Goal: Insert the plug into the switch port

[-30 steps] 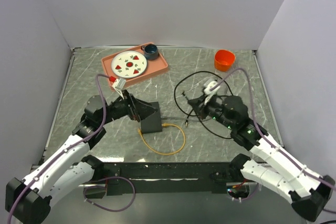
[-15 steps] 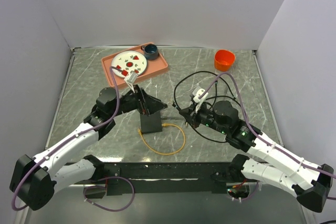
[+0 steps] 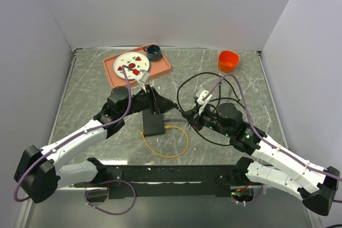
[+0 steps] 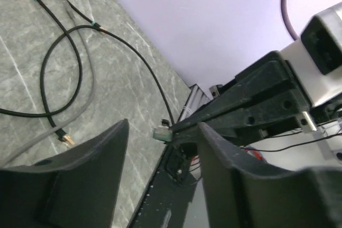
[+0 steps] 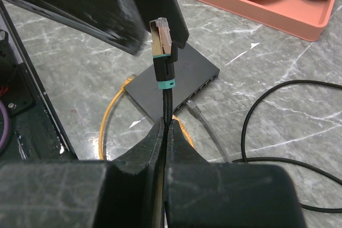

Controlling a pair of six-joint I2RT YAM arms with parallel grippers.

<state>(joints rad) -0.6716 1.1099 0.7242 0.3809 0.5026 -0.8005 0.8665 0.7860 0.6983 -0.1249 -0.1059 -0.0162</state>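
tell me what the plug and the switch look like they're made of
The plug looks like clear glossy plastic, see-through at the tip, with a black, maybe rubber boot with teal bands. The switch has a matte black casing: plastic or painted metal, can't tell.

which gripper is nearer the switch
Left. The left gripper hangs over the switch's far edge; the right gripper, holding the plug, sits off to the switch's right.
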